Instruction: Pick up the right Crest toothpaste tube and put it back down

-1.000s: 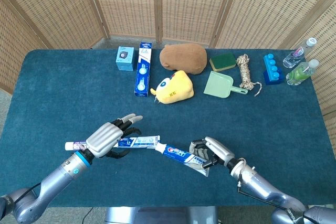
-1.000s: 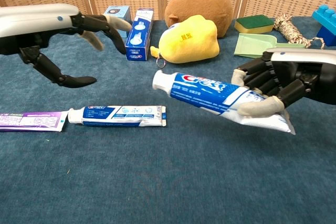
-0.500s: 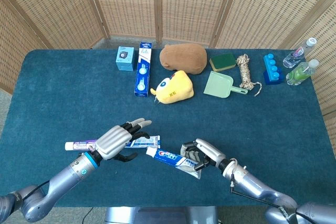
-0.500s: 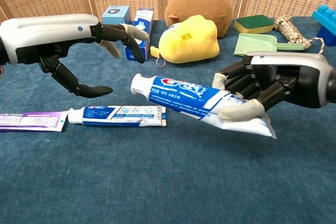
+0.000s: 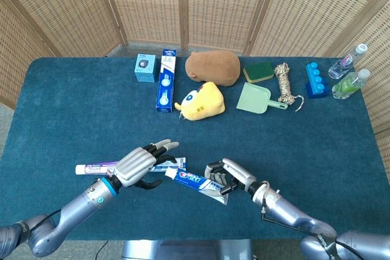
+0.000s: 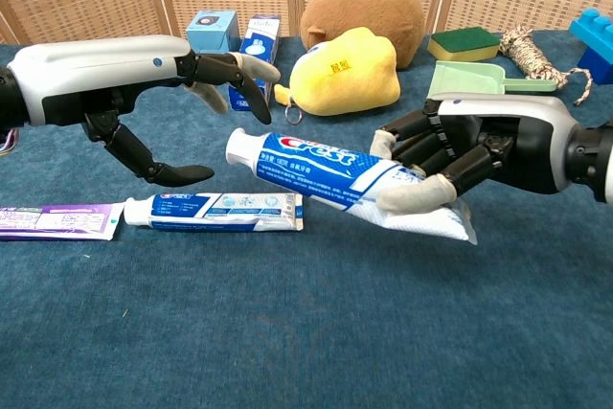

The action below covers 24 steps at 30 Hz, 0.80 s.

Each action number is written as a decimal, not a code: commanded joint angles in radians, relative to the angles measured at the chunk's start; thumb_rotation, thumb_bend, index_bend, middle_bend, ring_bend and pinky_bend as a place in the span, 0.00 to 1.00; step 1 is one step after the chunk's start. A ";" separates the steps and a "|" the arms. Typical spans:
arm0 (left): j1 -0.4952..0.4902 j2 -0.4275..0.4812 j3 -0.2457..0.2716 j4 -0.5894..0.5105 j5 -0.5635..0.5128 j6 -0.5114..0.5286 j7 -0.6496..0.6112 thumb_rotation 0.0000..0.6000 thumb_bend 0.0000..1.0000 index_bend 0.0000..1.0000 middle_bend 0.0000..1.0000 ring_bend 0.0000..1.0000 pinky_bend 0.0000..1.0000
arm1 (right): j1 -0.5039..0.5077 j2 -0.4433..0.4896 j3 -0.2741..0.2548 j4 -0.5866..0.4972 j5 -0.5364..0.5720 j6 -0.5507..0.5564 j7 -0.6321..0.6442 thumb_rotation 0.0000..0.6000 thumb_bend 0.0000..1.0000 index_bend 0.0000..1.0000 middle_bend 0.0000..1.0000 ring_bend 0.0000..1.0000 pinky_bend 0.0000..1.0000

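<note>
Blue carpeted table (image 6: 316,332) fills your view. Your right hand (image 6: 469,155) grips the Crest toothpaste tube (image 6: 330,171), lifted clear of the table. Your left hand (image 6: 182,93), fingers spread and empty, hovers over a second tube (image 6: 215,211) left of the Crest.

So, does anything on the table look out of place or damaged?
Nothing looks damaged or spilled. Only the Crest toothpaste tube is off the table, held tilted in the right hand, cap end higher. The left hand hovers open.
</note>
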 commanded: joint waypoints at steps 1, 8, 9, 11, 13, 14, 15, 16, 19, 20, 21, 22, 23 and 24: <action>-0.004 -0.005 0.000 0.004 -0.003 0.000 0.001 1.00 0.32 0.25 0.00 0.00 0.17 | 0.003 -0.005 0.004 0.000 0.006 -0.003 0.004 1.00 0.48 0.91 0.76 0.72 0.72; -0.012 -0.027 -0.002 0.017 -0.005 0.013 0.013 1.00 0.32 0.29 0.02 0.00 0.18 | 0.007 -0.007 0.005 -0.002 0.006 -0.010 0.008 1.00 0.48 0.91 0.76 0.72 0.72; -0.012 -0.030 -0.002 0.018 -0.006 0.017 0.016 1.00 0.32 0.30 0.03 0.00 0.18 | 0.007 -0.006 0.004 -0.003 0.005 -0.010 0.010 1.00 0.48 0.91 0.76 0.72 0.72; -0.011 -0.038 -0.003 0.023 -0.007 0.027 0.024 1.00 0.32 0.32 0.04 0.00 0.18 | 0.007 -0.004 0.003 -0.003 0.004 -0.010 0.011 1.00 0.48 0.91 0.76 0.73 0.72; -0.011 -0.042 -0.003 0.024 -0.010 0.031 0.029 1.00 0.33 0.34 0.05 0.00 0.19 | 0.005 -0.002 0.002 -0.003 0.002 -0.008 0.015 1.00 0.48 0.91 0.76 0.73 0.72; -0.011 -0.044 -0.003 0.024 -0.012 0.032 0.030 1.00 0.33 0.35 0.05 0.00 0.19 | 0.005 -0.002 0.003 -0.003 0.002 -0.007 0.017 1.00 0.48 0.91 0.76 0.73 0.72; -0.012 -0.045 -0.003 0.024 -0.013 0.034 0.031 1.00 0.34 0.35 0.05 0.00 0.19 | 0.005 -0.002 0.002 -0.002 0.001 -0.008 0.020 1.00 0.48 0.91 0.76 0.73 0.72; -0.012 -0.047 -0.002 0.025 -0.014 0.034 0.033 1.00 0.34 0.36 0.05 0.00 0.19 | 0.005 -0.002 0.002 -0.002 0.000 -0.008 0.022 1.00 0.48 0.91 0.76 0.73 0.72; -0.015 -0.050 -0.002 0.027 -0.018 0.035 0.036 1.00 0.36 0.36 0.06 0.00 0.19 | 0.005 0.000 0.001 -0.003 -0.006 -0.008 0.032 1.00 0.48 0.91 0.76 0.73 0.72; -0.015 -0.051 -0.002 0.027 -0.020 0.036 0.037 1.00 0.36 0.36 0.06 0.00 0.19 | 0.005 0.002 0.000 -0.004 -0.008 -0.008 0.036 1.00 0.48 0.91 0.76 0.73 0.73; -0.015 -0.053 -0.002 0.028 -0.021 0.038 0.039 1.00 0.36 0.37 0.06 0.00 0.19 | 0.005 0.004 -0.001 -0.004 -0.012 -0.008 0.040 1.00 0.48 0.91 0.76 0.73 0.73; -0.015 -0.055 -0.002 0.029 -0.023 0.039 0.039 1.00 0.36 0.37 0.07 0.00 0.19 | 0.005 0.006 -0.003 -0.003 -0.015 -0.007 0.041 1.00 0.48 0.91 0.76 0.73 0.73; -0.016 -0.056 -0.002 0.030 -0.024 0.039 0.038 1.00 0.36 0.37 0.07 0.00 0.19 | 0.004 0.007 -0.004 -0.004 -0.017 -0.006 0.044 1.00 0.48 0.91 0.76 0.73 0.73; -0.017 -0.057 -0.002 0.030 -0.024 0.040 0.038 1.00 0.36 0.37 0.07 0.00 0.19 | 0.003 0.009 -0.005 -0.004 -0.019 -0.005 0.048 1.00 0.48 0.91 0.76 0.73 0.73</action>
